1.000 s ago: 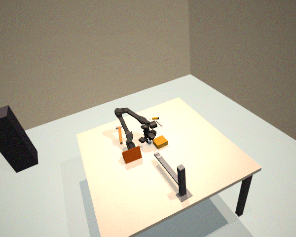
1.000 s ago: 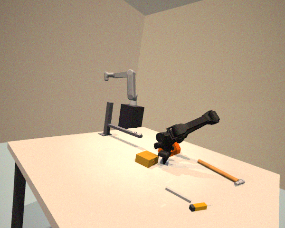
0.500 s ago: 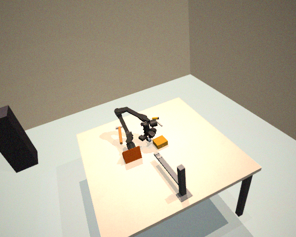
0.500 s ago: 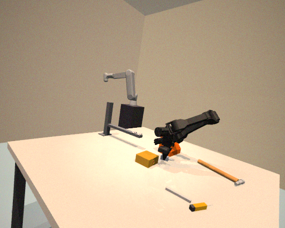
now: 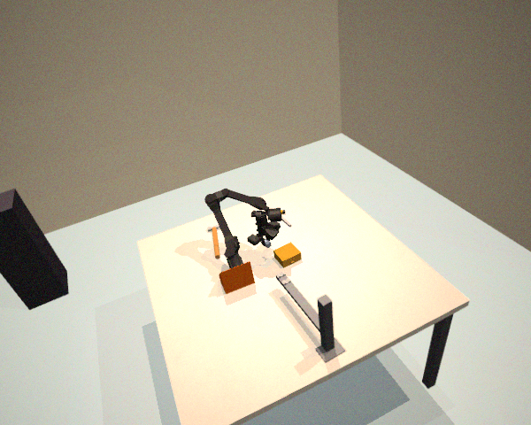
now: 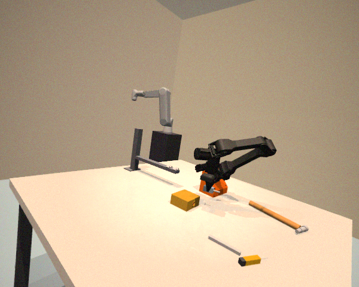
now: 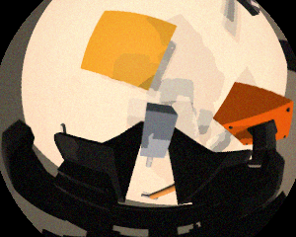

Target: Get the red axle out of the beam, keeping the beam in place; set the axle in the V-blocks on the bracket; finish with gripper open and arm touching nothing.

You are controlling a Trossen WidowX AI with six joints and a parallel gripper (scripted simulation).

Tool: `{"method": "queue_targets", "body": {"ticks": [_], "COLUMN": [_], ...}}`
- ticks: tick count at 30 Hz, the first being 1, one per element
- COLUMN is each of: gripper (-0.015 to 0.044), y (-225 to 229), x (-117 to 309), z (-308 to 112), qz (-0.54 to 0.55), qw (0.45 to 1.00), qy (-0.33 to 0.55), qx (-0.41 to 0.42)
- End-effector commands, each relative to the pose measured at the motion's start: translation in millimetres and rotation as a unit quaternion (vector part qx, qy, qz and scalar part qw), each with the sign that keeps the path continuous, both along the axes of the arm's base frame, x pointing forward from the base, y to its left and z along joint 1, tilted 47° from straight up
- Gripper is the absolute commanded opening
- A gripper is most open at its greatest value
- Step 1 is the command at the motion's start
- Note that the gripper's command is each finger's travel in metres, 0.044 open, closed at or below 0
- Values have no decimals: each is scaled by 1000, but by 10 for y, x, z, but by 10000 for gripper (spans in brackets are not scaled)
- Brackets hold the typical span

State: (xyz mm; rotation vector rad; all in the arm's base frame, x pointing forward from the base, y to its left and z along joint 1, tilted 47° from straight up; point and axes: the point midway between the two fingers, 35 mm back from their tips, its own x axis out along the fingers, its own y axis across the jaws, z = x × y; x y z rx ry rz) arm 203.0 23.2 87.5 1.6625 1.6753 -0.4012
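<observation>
Your hand (image 5: 265, 241) (image 6: 209, 188) (image 7: 155, 126) is grasping a blue-grey block (image 5: 267, 243) (image 6: 205, 189) (image 7: 158, 130) above the desk (image 5: 371, 274) (image 6: 111, 216) (image 7: 59, 74), with a thin pale pin (image 6: 216, 191) (image 7: 149, 162) sticking out of the block. You're well inside the desk's edges. The yellow box (image 5: 287, 254) (image 6: 185, 200) (image 7: 128, 49) sits near, apart from the hand, and the orange arm base (image 5: 236, 278) (image 6: 222, 185) (image 7: 257, 101) is on the other side of it. Your bracket's post (image 5: 326, 322) (image 6: 136, 148) stands close to one desk edge; its long bar reaches inward above the surface, small V-blocks (image 5: 283, 279) (image 6: 173, 169) at the free end. The hammer (image 5: 215, 242) (image 6: 274, 214) (image 7: 162, 192) lies well apart from the bracket.

As for the red axle, you can't make it out clearly, so its exact place can't be told; the box's side shows a round, orange-rimmed opening, perhaps where it sits. No axle shows on the V-blocks. The box looks level and rests flat.
</observation>
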Motion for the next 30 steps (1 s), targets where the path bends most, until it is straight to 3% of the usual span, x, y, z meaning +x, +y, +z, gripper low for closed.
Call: {"method": "queue_targets", "body": {"ticks": [1, 10, 30], "gripper": [0, 0, 0], "y": [-5, 1, -485], "x": [-2, 3, 433], "z": [2, 4, -291], "qz": [-9, -88, -98], "qw": [1000, 991, 989], "qy": [14, 100, 107], "qx": [1, 13, 8]}}
